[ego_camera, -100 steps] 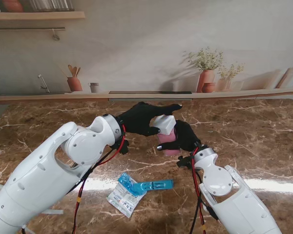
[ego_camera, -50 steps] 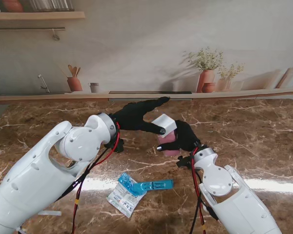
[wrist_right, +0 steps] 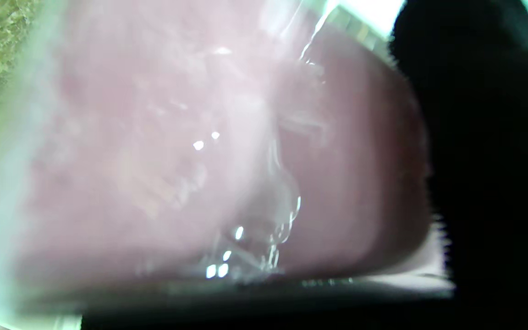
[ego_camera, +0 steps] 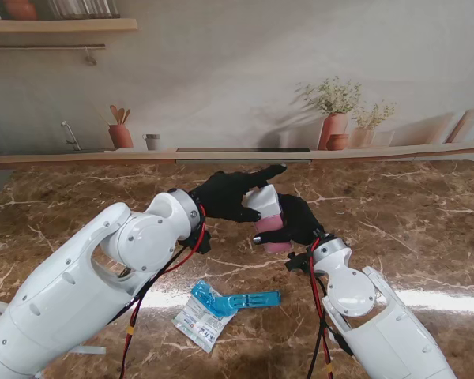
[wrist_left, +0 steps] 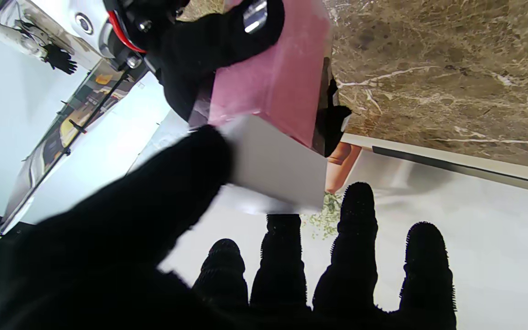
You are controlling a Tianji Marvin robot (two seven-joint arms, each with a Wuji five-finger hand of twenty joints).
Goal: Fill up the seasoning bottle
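Returned onto the white cap point(ego_camera: 265, 201), left robot hand point(ego_camera: 229, 195) seemingly grips it; right robot hand point(ego_camera: 296, 223) clasps bottle point(ego_camera: 272, 229).

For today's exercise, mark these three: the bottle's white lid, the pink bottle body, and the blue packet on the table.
white lid point(ego_camera: 265, 200), stand view, its top face.
pink bottle body point(wrist_left: 277, 78), left wrist view, its side wall.
blue packet point(ego_camera: 235, 299), stand view, its middle.

packet point(ego_camera: 196, 322) print too small to read, no other text
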